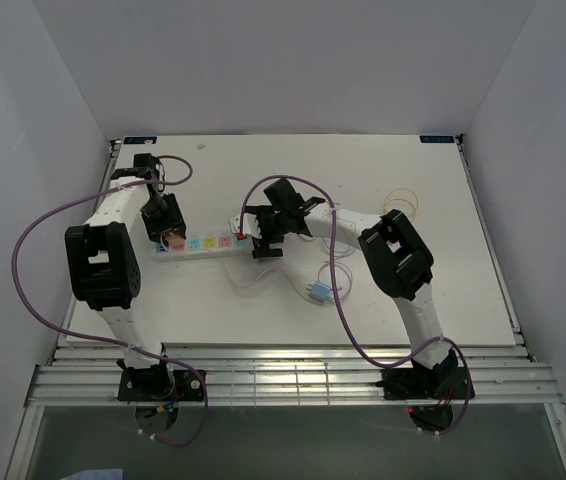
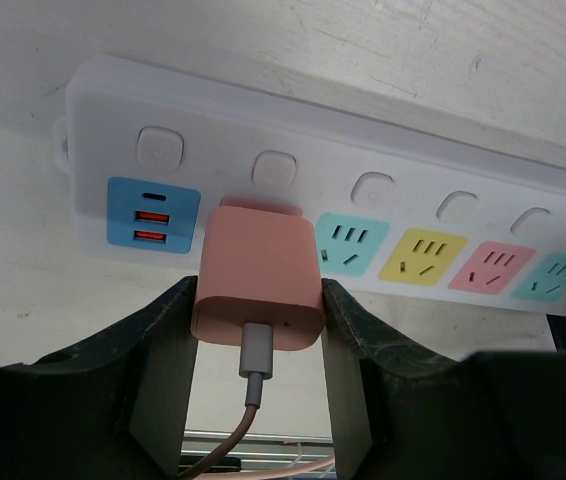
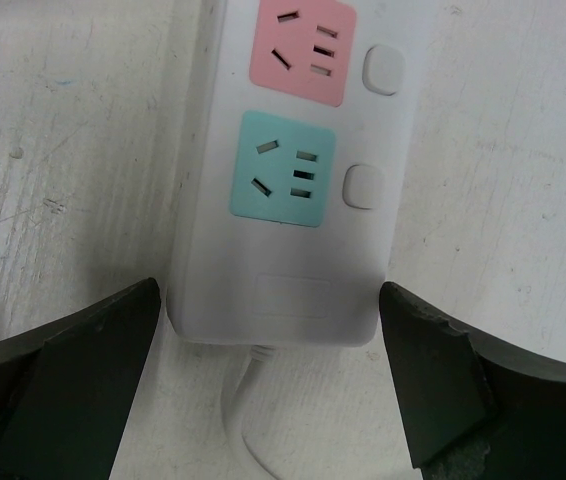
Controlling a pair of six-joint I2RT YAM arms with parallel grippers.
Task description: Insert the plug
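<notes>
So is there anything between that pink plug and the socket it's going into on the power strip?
Nothing visible. The left gripper holds the pink plug right at the power strip, its front edge meeting the pink socket face beside the blue USB panel. The neighbouring sockets are empty.

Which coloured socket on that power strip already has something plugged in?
The pink socket beside the blue USB panel; a pink charger covers it, others bare.

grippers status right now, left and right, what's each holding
Left tool: closed on the pink plug, seated at the power strip.
Right tool: open, straddling the strip's cord end, holding nothing.
</notes>
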